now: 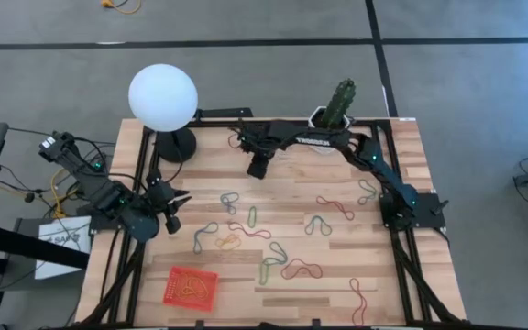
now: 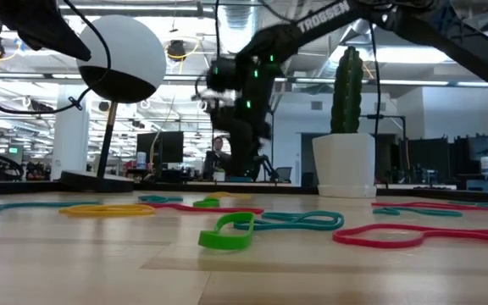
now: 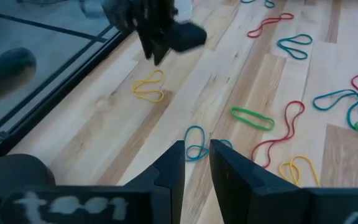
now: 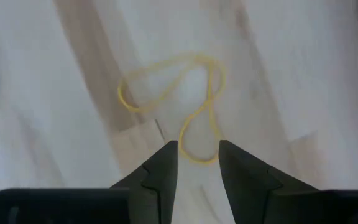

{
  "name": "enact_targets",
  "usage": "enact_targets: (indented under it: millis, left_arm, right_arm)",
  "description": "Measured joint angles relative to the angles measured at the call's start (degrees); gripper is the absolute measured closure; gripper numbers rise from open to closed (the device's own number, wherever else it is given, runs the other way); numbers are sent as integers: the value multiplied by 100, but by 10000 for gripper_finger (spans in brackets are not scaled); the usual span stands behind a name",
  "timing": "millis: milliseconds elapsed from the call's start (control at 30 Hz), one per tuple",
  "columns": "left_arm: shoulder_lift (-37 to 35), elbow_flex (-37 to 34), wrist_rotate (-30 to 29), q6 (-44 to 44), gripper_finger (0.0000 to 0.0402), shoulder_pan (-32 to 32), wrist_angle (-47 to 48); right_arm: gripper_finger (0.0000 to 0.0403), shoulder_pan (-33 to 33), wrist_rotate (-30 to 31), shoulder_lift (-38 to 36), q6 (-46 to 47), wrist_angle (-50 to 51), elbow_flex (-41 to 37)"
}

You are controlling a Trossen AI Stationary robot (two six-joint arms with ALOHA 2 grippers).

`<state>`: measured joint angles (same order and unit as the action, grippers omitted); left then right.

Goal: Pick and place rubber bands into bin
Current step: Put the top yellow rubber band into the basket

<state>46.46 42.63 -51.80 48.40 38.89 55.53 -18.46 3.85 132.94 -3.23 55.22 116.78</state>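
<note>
Several rubber bands lie flat on the wooden table, among them a green one (image 1: 253,217), a red one (image 1: 335,207) and a yellow one (image 4: 173,93). My right gripper (image 4: 197,155) hangs open above the yellow band (image 3: 149,87) near the table's far edge, fingers pointing down, and touches nothing. The band's near loop shows between the fingertips. In the high view this gripper (image 1: 258,167) is at the end of the arm reaching across the far side. My left gripper (image 1: 170,211) waits open at the left edge, above a blue band (image 3: 194,142). The orange-red bin (image 1: 191,287) stands near the front left corner.
A white globe lamp (image 1: 162,96) stands at the far left corner. A cactus in a white pot (image 1: 335,108) stands at the far edge, right of centre. The table's black frame rails (image 1: 140,183) run along its sides. Bare wood shows at the near edge, right of the bin.
</note>
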Motion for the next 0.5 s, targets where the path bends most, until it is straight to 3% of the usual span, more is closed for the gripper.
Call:
enact_targets:
  millis: [267, 500]
  left_arm:
    - [0, 0, 1, 9, 336, 0, 0]
    - [87, 0, 20, 488, 336, -103, -463]
  right_arm:
    - [292, -159, -190, -76, -976, 51, 937]
    - [292, -7, -1560, -63, -263, 691, 941]
